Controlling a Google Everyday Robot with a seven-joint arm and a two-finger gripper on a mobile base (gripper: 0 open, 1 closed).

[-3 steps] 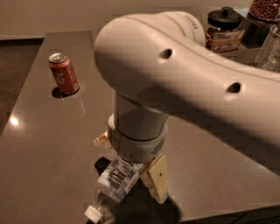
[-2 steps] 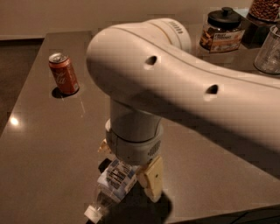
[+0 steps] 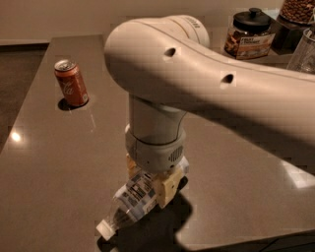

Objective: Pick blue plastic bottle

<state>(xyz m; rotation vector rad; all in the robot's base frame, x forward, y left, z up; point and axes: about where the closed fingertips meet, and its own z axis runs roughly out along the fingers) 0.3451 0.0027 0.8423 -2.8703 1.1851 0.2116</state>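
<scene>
Clear-plastic ribbed bottle [image 3: 131,201] between cream jaws

Kitchenette or break-room setting, evidenced by dark polished countertop [image 3: 59,162], black-lidded food jar [image 3: 251,34] and nut-filled container [image 3: 298,10] at 1 o'clock, red soda can [image 3: 71,82] at 10 o'clock; gripper [image 3: 150,189] at 6 o'clock, closing on blue plastic bottle [image 3: 129,201].

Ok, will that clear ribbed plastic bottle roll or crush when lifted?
Lying on its side under the tool, the clear ribbed plastic bottle could roll if nudged. Its thin-looking ribbed wall probably flexes under a squeeze.
</scene>
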